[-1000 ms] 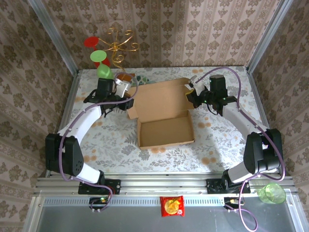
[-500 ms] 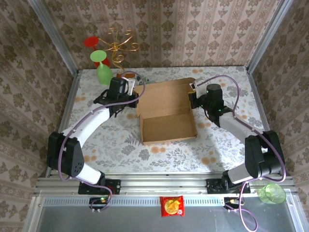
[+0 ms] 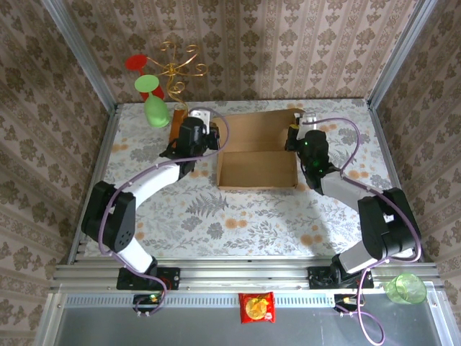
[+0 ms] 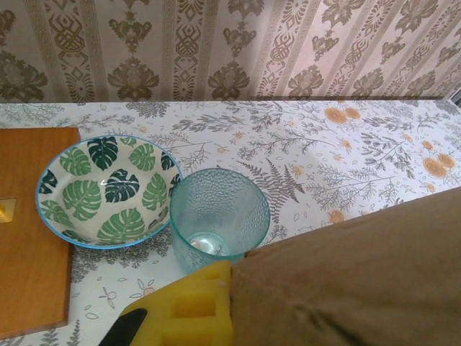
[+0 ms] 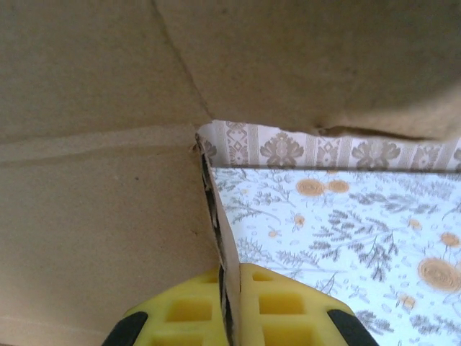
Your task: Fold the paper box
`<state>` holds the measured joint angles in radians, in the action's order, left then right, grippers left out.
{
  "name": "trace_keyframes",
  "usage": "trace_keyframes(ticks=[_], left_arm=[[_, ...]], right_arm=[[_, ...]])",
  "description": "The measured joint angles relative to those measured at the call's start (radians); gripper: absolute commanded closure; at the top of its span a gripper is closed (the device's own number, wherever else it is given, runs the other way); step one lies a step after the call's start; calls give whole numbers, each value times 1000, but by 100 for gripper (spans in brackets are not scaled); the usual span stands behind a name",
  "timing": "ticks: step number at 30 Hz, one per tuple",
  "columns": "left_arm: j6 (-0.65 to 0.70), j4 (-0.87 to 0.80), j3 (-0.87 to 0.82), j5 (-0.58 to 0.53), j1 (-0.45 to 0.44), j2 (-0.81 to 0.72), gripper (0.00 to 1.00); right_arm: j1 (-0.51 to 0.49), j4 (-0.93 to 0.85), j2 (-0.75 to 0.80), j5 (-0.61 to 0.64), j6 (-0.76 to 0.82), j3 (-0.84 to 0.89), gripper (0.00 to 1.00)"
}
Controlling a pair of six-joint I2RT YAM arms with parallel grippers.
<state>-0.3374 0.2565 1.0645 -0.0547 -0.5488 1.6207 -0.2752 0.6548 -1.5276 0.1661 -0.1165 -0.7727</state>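
- Your right gripper (image 5: 229,288) pinches a wall of the plain brown corrugated paper box (image 3: 258,169), which sits mid-table; uneven pulling could tear it.
- Your left gripper (image 3: 214,138) clamps the opposite side; swinging may topple the teal dimpled glass cup (image 4: 216,223) nearby.

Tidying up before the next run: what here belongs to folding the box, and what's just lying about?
In the job: paper box, left claw, right claw.
Lying about: leaf-print bowl, teal cup, wooden slab, snack packet, green cup.
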Motion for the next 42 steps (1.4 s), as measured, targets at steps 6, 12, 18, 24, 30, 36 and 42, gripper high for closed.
trace_keyframes(ticks=[6, 12, 18, 24, 30, 36, 42], left_arm=[[-21, 210, -127, -23, -27, 19, 100], [-40, 375, -222, -64, -60, 18, 100], [-44, 447, -287, -93, -100, 0, 100], [-43, 498, -343, -116, -132, -24, 100], [-43, 546, -387, -152, -166, -31, 100], [-41, 583, -419, -169, -190, -34, 100], [-40, 581, -447, -166, -205, -35, 100]], right_arm=[[-2, 66, -18, 19, -53, 75, 95], [-2, 115, -16, 26, -101, 125, 91], [-4, 70, 13, 34, -147, 170, 85], [-5, 7, 75, 38, -184, 195, 85], [-8, -70, 122, 45, -222, 209, 78], [-16, -165, 189, 38, -290, 230, 65], [-18, -298, 295, 16, -383, 271, 56]])
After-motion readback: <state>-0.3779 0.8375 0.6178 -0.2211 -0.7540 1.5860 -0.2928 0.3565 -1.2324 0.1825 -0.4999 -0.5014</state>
